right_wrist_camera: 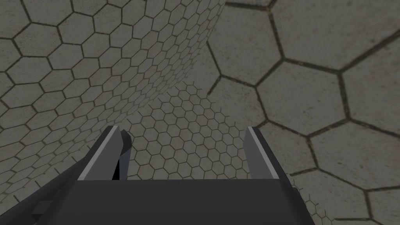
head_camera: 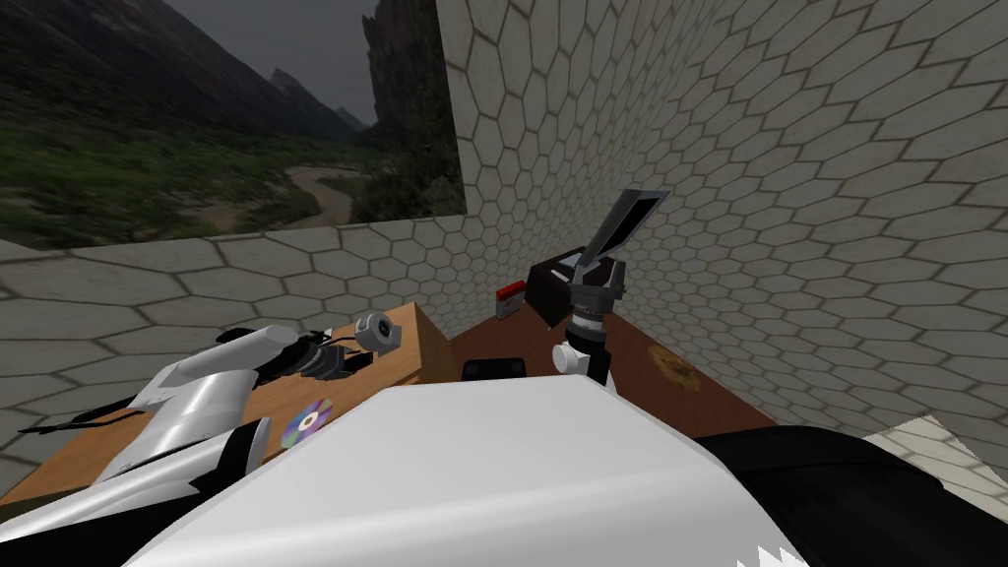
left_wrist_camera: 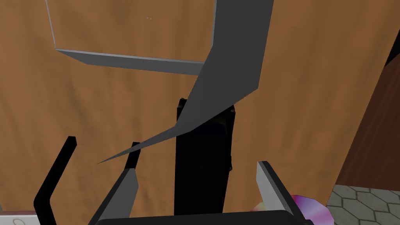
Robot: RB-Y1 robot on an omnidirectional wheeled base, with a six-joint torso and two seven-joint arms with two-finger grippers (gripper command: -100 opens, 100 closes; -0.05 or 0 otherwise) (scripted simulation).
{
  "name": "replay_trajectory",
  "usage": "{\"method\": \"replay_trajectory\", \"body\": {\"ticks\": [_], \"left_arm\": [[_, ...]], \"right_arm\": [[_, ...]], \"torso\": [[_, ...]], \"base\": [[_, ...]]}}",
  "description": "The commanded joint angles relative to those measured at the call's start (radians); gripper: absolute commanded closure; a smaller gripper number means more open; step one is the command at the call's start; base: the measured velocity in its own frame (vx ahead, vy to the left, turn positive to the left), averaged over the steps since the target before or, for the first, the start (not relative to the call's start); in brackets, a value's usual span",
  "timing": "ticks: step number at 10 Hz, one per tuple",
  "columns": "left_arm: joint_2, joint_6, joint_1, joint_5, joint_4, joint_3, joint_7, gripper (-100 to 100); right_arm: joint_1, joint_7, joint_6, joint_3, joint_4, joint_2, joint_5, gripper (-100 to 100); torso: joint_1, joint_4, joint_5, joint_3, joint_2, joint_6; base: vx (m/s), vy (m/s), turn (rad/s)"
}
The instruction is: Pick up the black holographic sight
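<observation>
Left wrist view, sight (left_wrist_camera: 203, 175) between fingers (left_wrist_camera: 269, 183) — untouched

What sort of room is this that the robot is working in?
Probably a study or hobby corner in a house: a light brown wooden desk beside a dark reddish-brown wooden table against hexagon-tiled walls, with a shiny rainbow-tinted disc lying on the desk.
</observation>
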Motion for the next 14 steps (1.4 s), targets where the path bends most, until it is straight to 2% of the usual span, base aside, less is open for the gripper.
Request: {"method": "replay_trajectory", "body": {"ticks": [1,3,4,5,9,10,11,12,13,14], "left_arm": [[-0.020,-0.032,-0.004,-0.010,0.019,-0.011,-0.001,-100],[-0.039,-0.063,-0.007,-0.021,0.037,-0.022,-0.001,-100],[-0.030,-0.052,-0.010,-0.017,0.038,-0.018,-0.004,-100],[-0.031,-0.056,-0.011,-0.018,0.040,-0.019,-0.004,100],[-0.031,-0.054,-0.010,-0.018,0.040,-0.019,-0.005,100],[-0.031,-0.055,-0.010,-0.018,0.040,-0.019,-0.004,0],[-0.016,-0.025,-0.003,-0.008,0.015,-0.009,-0.001,100],[-0.004,-0.006,-0.001,-0.002,0.004,-0.002,0.000,100],[-0.011,-0.017,0.001,-0.005,0.004,-0.005,0.001,100],[-0.010,-0.012,0.002,-0.005,0.002,-0.004,0.002,0]], "right_arm": [[0.000,0.000,0.000,0.000,0.000,0.000,0.000,0],[0.000,0.000,0.000,0.000,0.000,0.000,0.000,0],[0.000,0.000,0.000,0.000,0.000,0.000,0.000,0],[0.000,0.000,0.000,0.000,0.000,0.000,0.000,0],[0.000,0.000,0.000,0.000,0.000,0.000,0.000,0],[0.000,0.000,0.000,0.000,0.000,0.000,0.000,0],[0.000,0.000,0.000,0.000,0.000,0.000,0.000,0],[0.000,0.000,0.000,0.000,0.000,0.000,0.000,0],[0.000,0.000,0.000,0.000,0.000,0.000,0.000,0],[0.000,0.000,0.000,0.000,0.000,0.000,0.000,0]], "torso": [[0.000,0.000,0.000,0.000,0.000,0.000],[0.001,0.000,0.000,0.001,0.001,0.000],[0.002,0.000,0.000,0.001,0.001,0.000],[0.001,0.000,0.000,0.001,0.002,0.000],[0.001,0.000,0.000,0.001,0.001,0.000],[0.001,0.000,0.000,0.001,0.001,0.000],[0.001,0.000,0.000,0.001,0.001,0.000],[-0.001,0.001,-0.001,0.001,0.001,0.000],[-0.003,0.001,-0.001,0.001,0.002,0.000],[-0.002,0.001,-0.001,0.001,0.002,0.000]], "base": [[0.004,0.020,-0.014],[0.003,0.032,-0.015],[0.000,0.018,-0.005],[0.000,0.000,0.000],[0.000,0.000,0.000],[0.000,0.000,0.000],[-0.002,-0.024,0.017],[-0.001,-0.037,0.021],[0.000,-0.015,0.009],[0.000,0.000,0.000]]}}
